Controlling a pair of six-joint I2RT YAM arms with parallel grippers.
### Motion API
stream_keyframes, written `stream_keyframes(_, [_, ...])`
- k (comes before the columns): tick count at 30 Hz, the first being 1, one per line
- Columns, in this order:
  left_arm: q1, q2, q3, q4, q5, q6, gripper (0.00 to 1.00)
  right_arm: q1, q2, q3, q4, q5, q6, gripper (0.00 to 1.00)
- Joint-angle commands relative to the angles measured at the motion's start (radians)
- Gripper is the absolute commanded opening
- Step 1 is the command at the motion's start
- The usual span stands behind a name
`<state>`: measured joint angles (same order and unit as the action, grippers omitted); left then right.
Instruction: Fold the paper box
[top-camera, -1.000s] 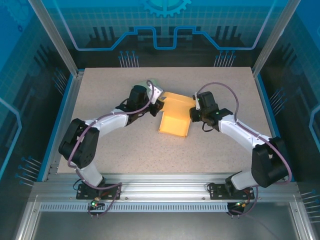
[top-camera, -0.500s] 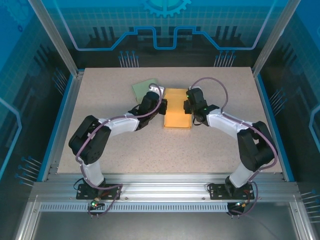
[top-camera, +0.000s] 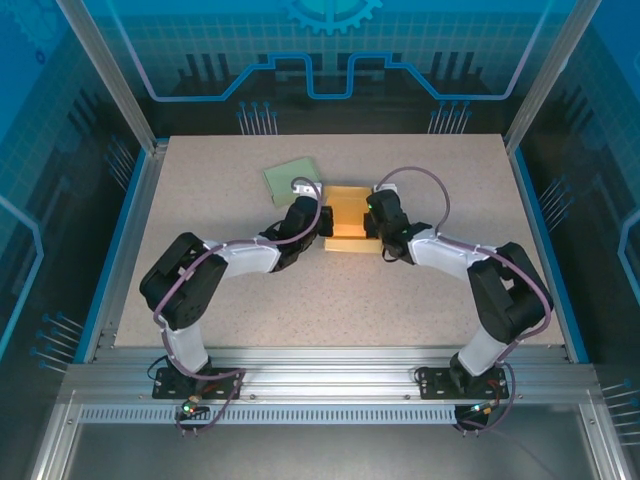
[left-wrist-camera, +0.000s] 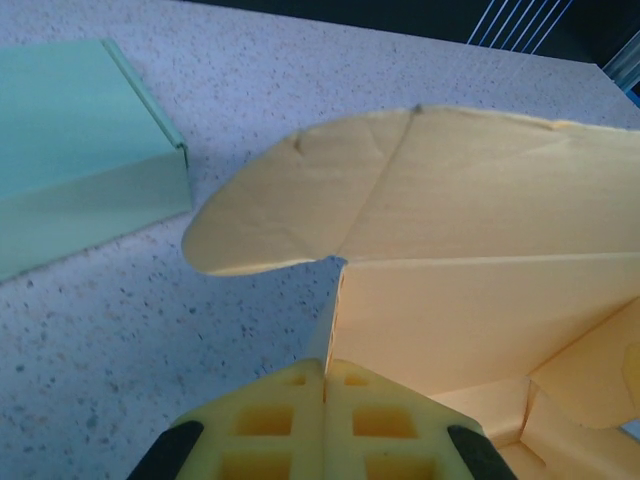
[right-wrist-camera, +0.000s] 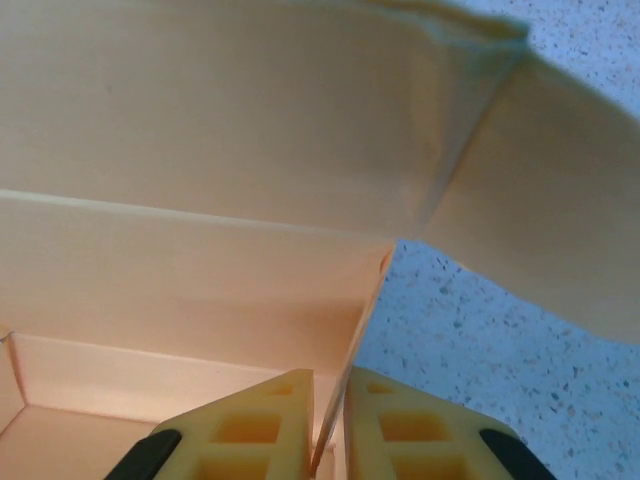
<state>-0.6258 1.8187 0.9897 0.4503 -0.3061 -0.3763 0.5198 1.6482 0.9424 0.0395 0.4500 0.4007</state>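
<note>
Cardboard is thin and light here. The paper box (top-camera: 347, 212) sits near the table centre, a bit to the far side, directly between the two arms and half formed, w/ walls up and open on top.

Left gripper (left-wrist-camera: 323, 375): pads fully together, pinching the edge of the box's left wall. Right gripper (right-wrist-camera: 328, 385): pads almost together w/ the right wall edge between them. I read this as not yet a pinch, as a thin gap shows beside the paper on one side.

Handling, in my judgement: the sheet is stiff only along its creases, soft elsewhere, so it will buckle or tear if I pull hard or twist. It weighs nearly nothing, so it will slide on the table if only one side pushes. Best hold is on the wall edges close to a crease, approx. where both grippers are now, w/ both sides moving together. A rounded flap (left-wrist-camera: 300, 205) sticks up and out at the box's far-left corner and is free to fold.

Surface: speckled beige table (top-camera: 200, 270), flat, prob. low friction. A green box (top-camera: 292, 178) lies just beyond the left gripper, near the flap but apart from it. Around the table stand an aluminium frame (top-camera: 320, 385) and blue panels (top-camera: 330, 50). There is enough room on all sides.
</note>
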Motion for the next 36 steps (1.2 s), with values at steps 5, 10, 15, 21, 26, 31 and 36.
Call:
stream_keyframes(5, [-0.044,-0.036,0.037,0.039,0.045,-0.089,0.0,0.054,-0.048,-0.039,0.112,-0.054,-0.03,0.14])
stream_keyframes(10, [-0.056,-0.033,0.057,0.036,0.063,-0.108,0.0,0.059,-0.047,-0.036,0.139,-0.065,-0.059,0.14])
stream_keyframes(15, [-0.085,-0.026,0.059,0.047,0.068,-0.131,0.0,0.07,-0.035,-0.05,0.175,-0.071,-0.066,0.14])
stream_keyframes(21, [-0.099,-0.037,0.063,0.049,0.07,-0.131,0.0,0.088,-0.037,-0.057,0.21,-0.06,-0.079,0.13])
stream_keyframes(26, [-0.109,-0.041,0.081,0.055,0.07,-0.104,0.0,0.092,-0.051,-0.095,0.257,-0.061,-0.089,0.13])
stream_keyframes(31, [-0.11,-0.044,0.106,0.059,0.06,-0.072,0.0,0.092,-0.06,-0.078,0.254,-0.053,-0.107,0.13])
stream_keyframes(36, [-0.109,-0.047,0.131,0.056,0.06,-0.05,0.0,0.092,-0.071,-0.075,0.266,-0.045,-0.112,0.13])
